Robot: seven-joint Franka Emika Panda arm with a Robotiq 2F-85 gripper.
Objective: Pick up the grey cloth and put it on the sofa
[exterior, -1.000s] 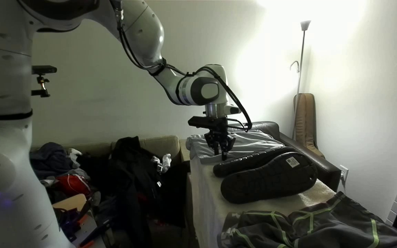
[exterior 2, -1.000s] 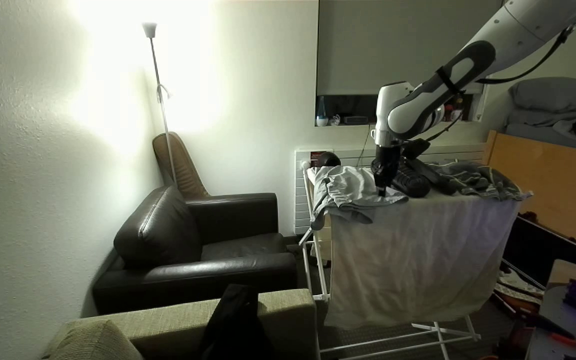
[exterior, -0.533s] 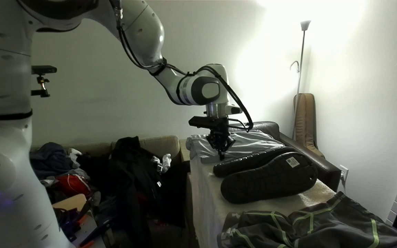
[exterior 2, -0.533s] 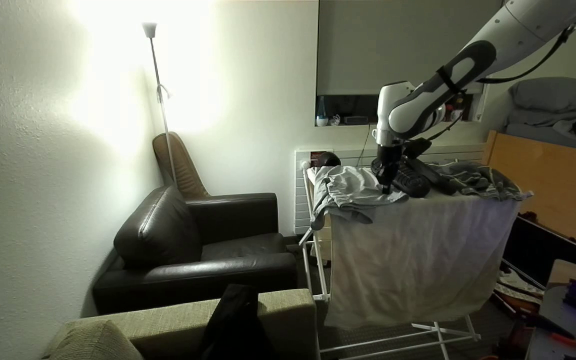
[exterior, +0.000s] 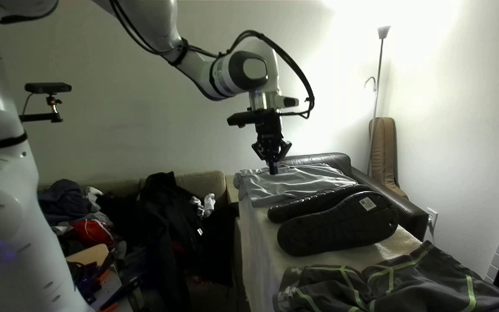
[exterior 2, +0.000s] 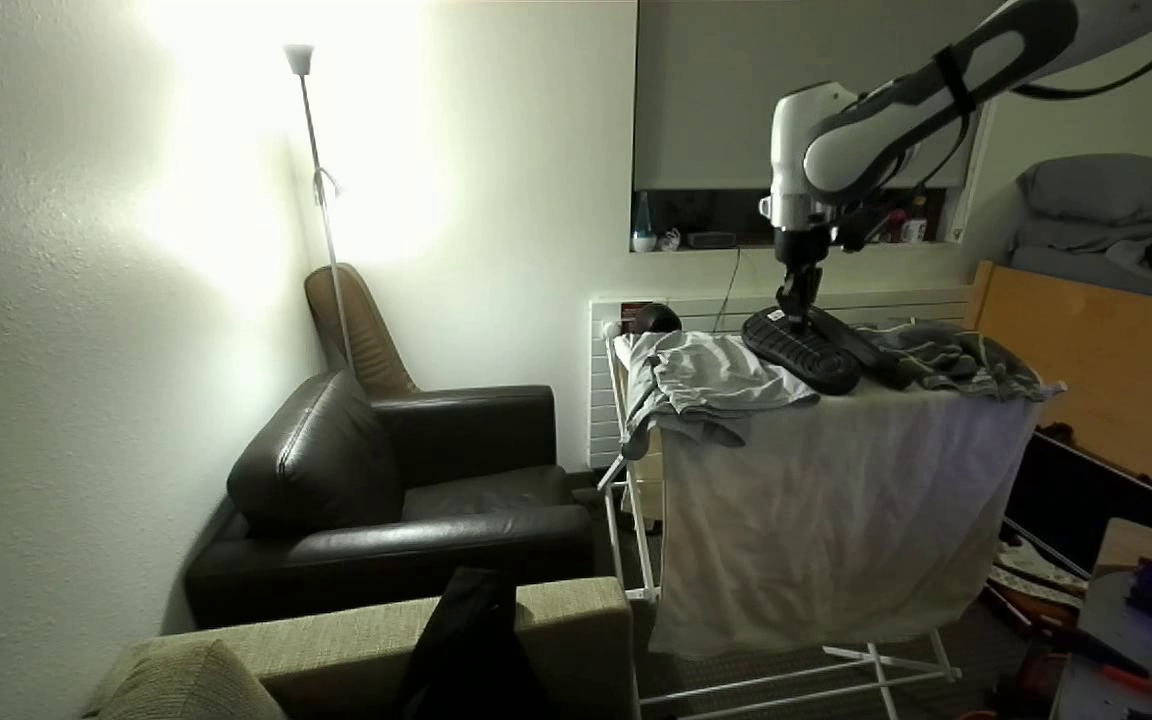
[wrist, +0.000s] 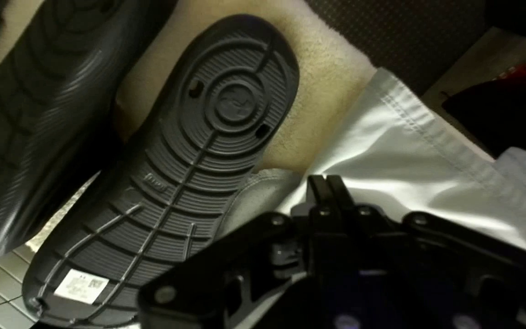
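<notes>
One wrinkled, pale grey fabric cloth (exterior 2: 721,375) is lying on the cream plush towel (exterior 2: 836,520) that is covering a white metal drying rack (exterior 2: 646,595), just beside a pair of black rubber slippers (exterior: 340,227) with ribbed soles, so from where I'm standing neither the picking up nor the putting down is looking done. Near the cloth's slipper-side edge, a black two-fingered robot gripper (wrist: 325,179) is hanging above it, clenched, with no fabric showing between the fingertips and no part of the cloth rising toward them. I'm judging that everything is waiting: parting the fingers, lowering onto a fold, grasping, carrying across, letting go. Which seat the task is meaning, I'm not telling for sure; a dark brown leather sofa (exterior 2: 436,545) is standing near the rack, a beige woven-fabric sofa (exterior 2: 576,620) is standing next to that, and the grey cloth is resting on neither.
</notes>
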